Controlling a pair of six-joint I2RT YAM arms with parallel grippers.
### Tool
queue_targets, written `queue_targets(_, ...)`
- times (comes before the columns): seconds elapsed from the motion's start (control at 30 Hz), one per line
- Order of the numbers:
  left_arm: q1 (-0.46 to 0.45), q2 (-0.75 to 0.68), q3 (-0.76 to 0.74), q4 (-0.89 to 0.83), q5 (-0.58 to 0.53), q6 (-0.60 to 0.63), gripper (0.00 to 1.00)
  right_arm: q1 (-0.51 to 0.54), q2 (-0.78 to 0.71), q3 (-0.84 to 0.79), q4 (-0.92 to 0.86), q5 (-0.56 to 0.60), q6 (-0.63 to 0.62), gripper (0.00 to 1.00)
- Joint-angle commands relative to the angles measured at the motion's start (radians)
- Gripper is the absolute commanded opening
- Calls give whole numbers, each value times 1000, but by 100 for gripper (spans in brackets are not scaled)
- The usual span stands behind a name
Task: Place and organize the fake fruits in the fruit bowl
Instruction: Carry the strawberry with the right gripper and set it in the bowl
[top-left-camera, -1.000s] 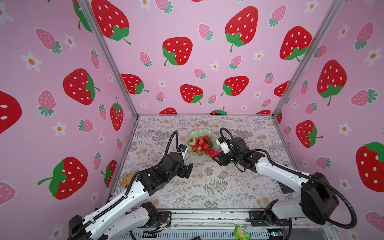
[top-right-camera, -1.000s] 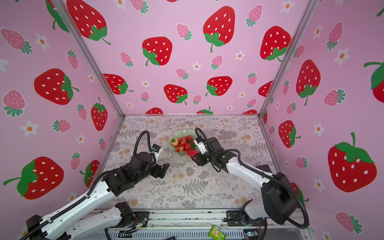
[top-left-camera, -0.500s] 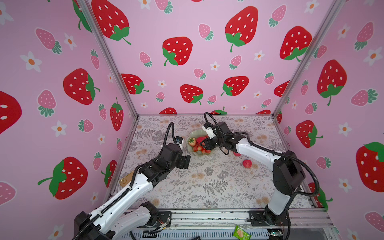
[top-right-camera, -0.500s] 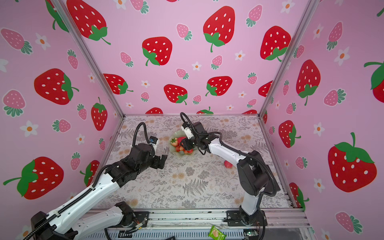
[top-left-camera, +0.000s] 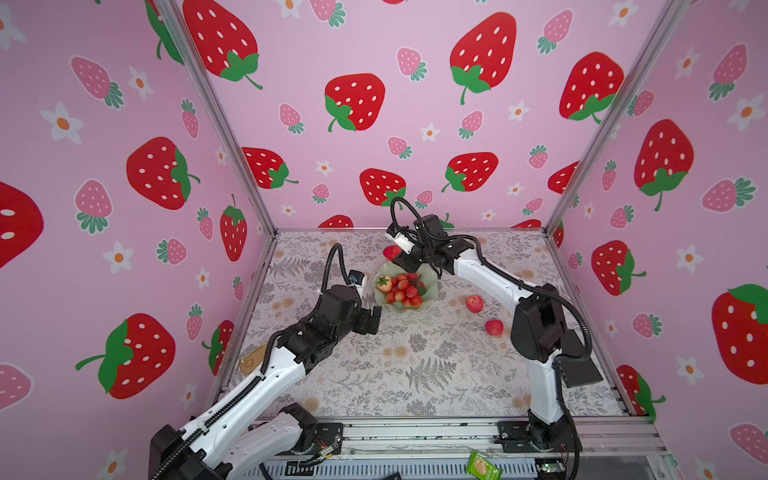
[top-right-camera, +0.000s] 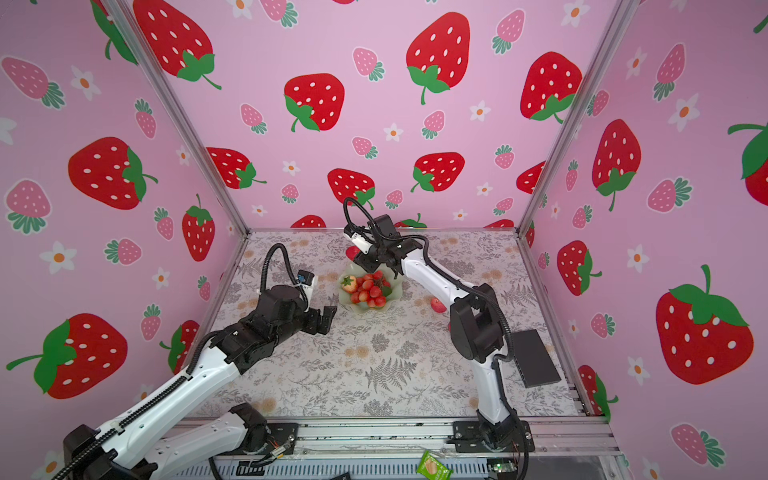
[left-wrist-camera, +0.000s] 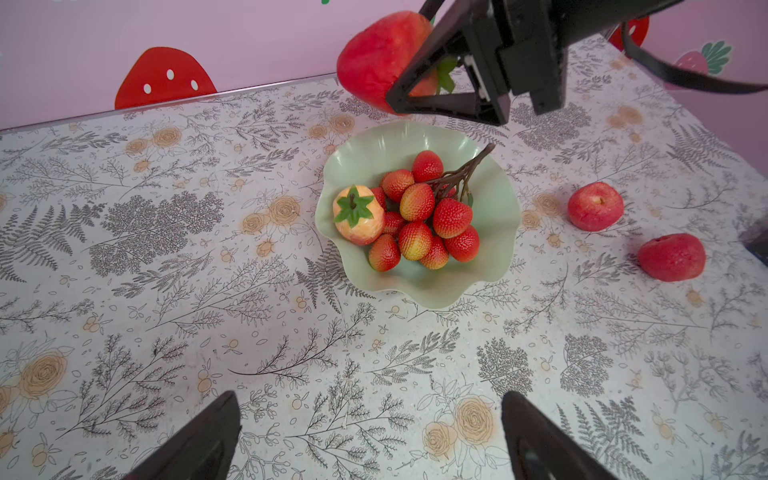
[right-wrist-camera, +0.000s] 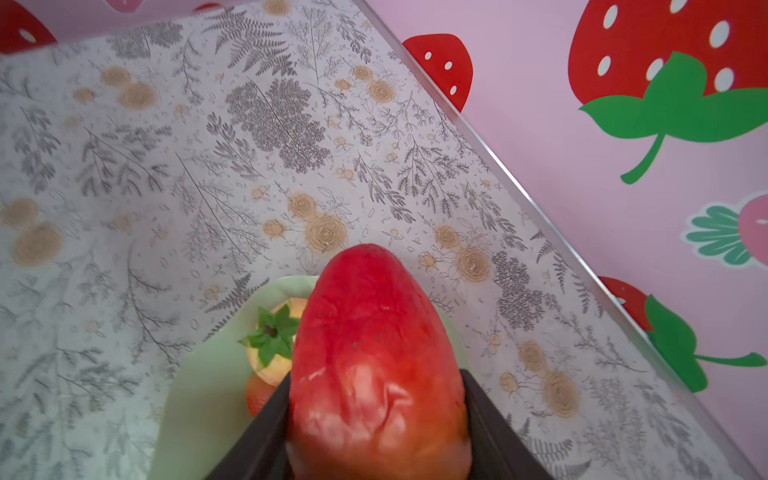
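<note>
**Right Claw Held Strawberry Over Bowl's Far Rim**

The right claw was clamped on a big red strawberry, holding it in the air above the far rim of the fruit bowl, clear of the fruit below. The bowl stood on the floral desk. It contained the cluster of small red balls with its brown stem, and a paler strawberry, green cap up, touching the cluster. In a top view, right of the bowl, one small apple lay on the desk, with a second small apple farther out, the two apart. The left claw hung near the bowl's near left edge, jaws spread wide and empty.
</note>
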Motion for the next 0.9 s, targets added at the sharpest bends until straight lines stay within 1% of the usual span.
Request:
queue_targets(0.0, 8, -33, -17, 37, 6, -21, 99, -42, 11, 12, 11, -93, -356, 53)
queue_targets(0.07, 11, -44, -24, 35, 5, -26, 99, -58, 19, 10, 24, -134, -455, 53)
queue_targets(0.1, 11, -50, -30, 34, 3, -29, 99, -62, 22, -5, 33, -146, -532, 54)
queue_targets(0.17, 13, -62, -39, 32, -1, -31, 99, -63, 24, -42, 70, -139, -647, 54)
queue_targets(0.27, 14, -77, -48, 26, -14, -35, 99, -73, 48, -42, 71, -181, -742, 54)
queue_targets(0.33, 16, -84, -49, 22, -17, -36, 99, -74, 63, -40, 71, -189, -815, 55)
queue_targets(0.4, 17, -87, -52, 24, -18, -39, 99, -75, 74, -36, 79, -198, -858, 55)
queue_targets(0.5, 16, -79, -58, 35, -20, -50, 99, -75, 85, -24, 98, -226, -892, 55)
queue_targets(0.57, 17, -71, -57, 39, -13, -57, 99, -75, 94, -28, 98, -227, -961, 55)
queue_targets(0.6, 16, -67, -55, 42, -11, -60, 99, -74, 96, -47, 129, -211, -1001, 56)
queue_targets(0.7, 16, -59, -50, 40, -9, -59, 99, -67, 89, -124, 275, -166, -1033, 56)
queue_targets(0.77, 17, -60, -48, 36, -10, -59, 99, -66, 95, -139, 305, -142, -1085, 56)
queue_targets(0.87, 17, -66, -50, 35, -16, -58, 99, -61, 92, -192, 397, -106, -1154, 58)
